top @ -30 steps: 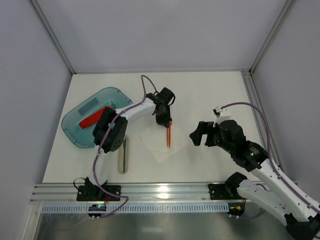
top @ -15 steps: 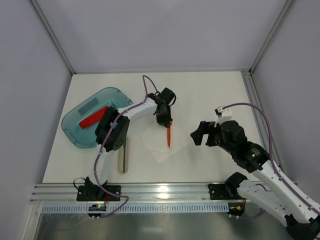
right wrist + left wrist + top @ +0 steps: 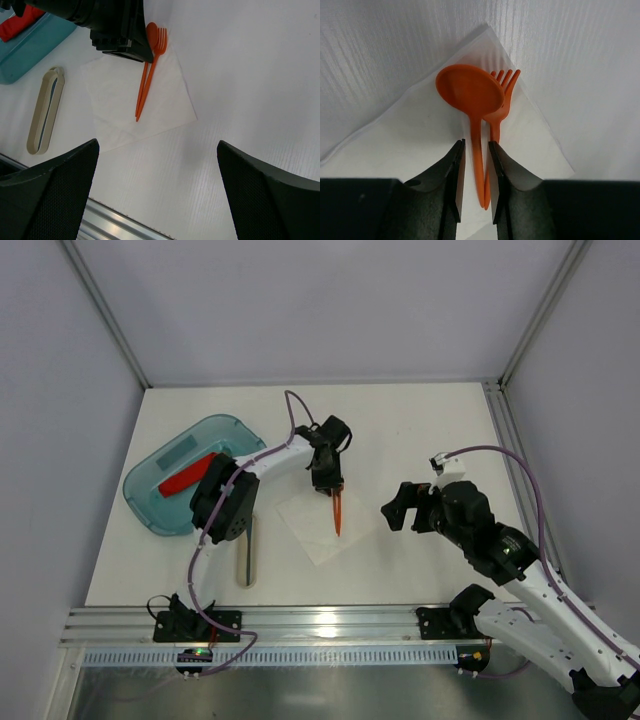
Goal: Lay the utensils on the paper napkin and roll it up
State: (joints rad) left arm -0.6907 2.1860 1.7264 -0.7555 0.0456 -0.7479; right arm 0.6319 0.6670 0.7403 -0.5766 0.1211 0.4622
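Where grey walls (image 3: 320, 310) enclose it, the white tabletop (image 3: 430, 430) bears a napkin (image 3: 310, 525).

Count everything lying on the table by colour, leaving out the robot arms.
Orange: 2, spoon and fork
White: 1, paper napkin
Teal: 1, tray
Red: 1, flat piece in the tray
Beige: 1, long case
Total: 6

Lab cell: white walls (image 3: 300, 310), aluminium rail (image 3: 330, 625)
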